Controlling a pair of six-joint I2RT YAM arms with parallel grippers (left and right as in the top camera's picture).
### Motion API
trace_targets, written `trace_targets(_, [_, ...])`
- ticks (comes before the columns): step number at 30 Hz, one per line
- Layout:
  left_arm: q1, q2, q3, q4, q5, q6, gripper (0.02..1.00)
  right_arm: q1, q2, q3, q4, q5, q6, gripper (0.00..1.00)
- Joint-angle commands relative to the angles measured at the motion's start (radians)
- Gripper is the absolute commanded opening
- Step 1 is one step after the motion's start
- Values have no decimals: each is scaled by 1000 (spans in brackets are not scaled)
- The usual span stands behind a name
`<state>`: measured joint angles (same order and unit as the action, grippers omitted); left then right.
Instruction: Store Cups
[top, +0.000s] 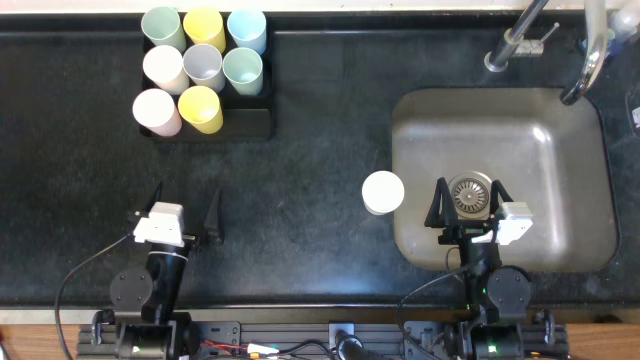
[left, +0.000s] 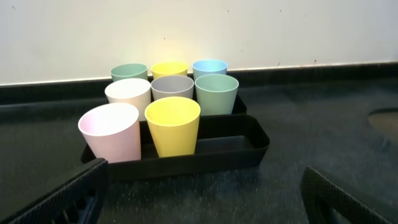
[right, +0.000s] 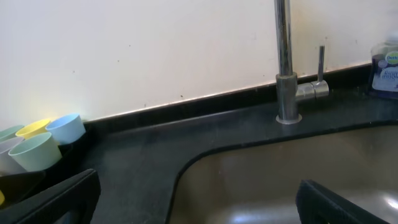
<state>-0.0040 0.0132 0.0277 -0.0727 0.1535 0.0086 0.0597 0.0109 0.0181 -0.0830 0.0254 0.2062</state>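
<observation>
A black tray (top: 255, 122) at the back left of the dark counter holds several cups in pastel colours; its front right slot is bare. In the left wrist view the tray (left: 249, 134) stands ahead with a pink cup (left: 112, 132) and a yellow cup (left: 173, 125) in the front row. A lone white cup (top: 383, 192) stands on the counter by the sink's left rim. My left gripper (top: 186, 212) is open near the front, well short of the tray. My right gripper (top: 469, 203) is open over the sink (top: 560, 170), to the right of the white cup.
A tap (top: 520, 35) stands behind the sink, seen as a steel column (right: 285, 62) in the right wrist view. A soap bottle (right: 385, 68) stands at the far right. The drain (top: 470, 192) lies under my right gripper. Bare counter lies between tray and sink.
</observation>
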Motion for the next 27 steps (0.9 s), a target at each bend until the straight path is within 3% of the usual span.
trace_targets(1, [5,-10,-21,5,-24,-24,998,-2,-7,-13,5,-7,4,998])
trace_targets(27, [5,-10,-20,4,-39,-24,998,-2,-7,-13,6,-7,4,998])
